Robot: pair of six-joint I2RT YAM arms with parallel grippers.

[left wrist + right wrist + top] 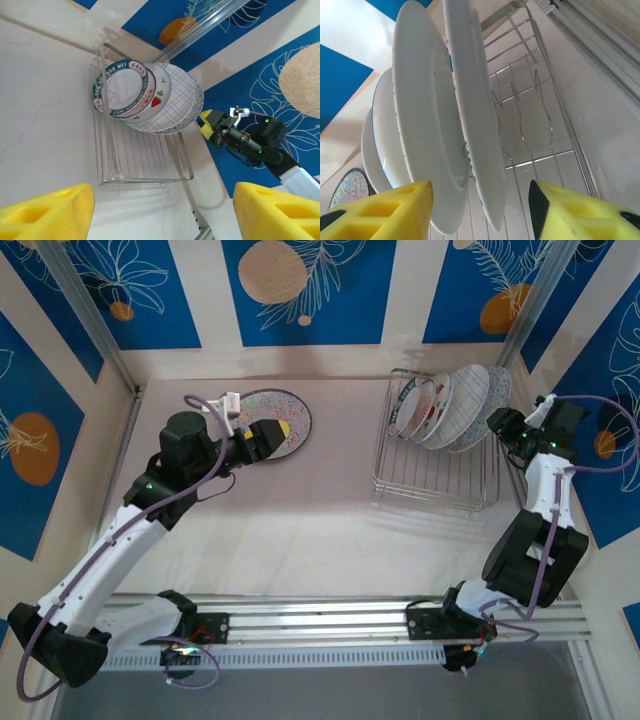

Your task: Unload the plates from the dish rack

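— Five plates (450,405) in the dish rack (435,490)?
— Yes, standing on edge at its far end. They lean, with faces turned toward the rack's left side. The green-rimmed lettered plate is in front, then the red-lettered plate, the fruit-marked plate (159,97), the crosshatched plate (175,107), and the grey speckled plate (198,100) last.
— Right gripper (480,210)?
— At the rack's right side, fingers apart astride the back two rims, not clamped.
— Outside the rack?
— Well to its left a colourful plate (290,410) lies flat on the table (300,540). The left gripper (270,438) is over its near edge, jaws wide, holding nothing.
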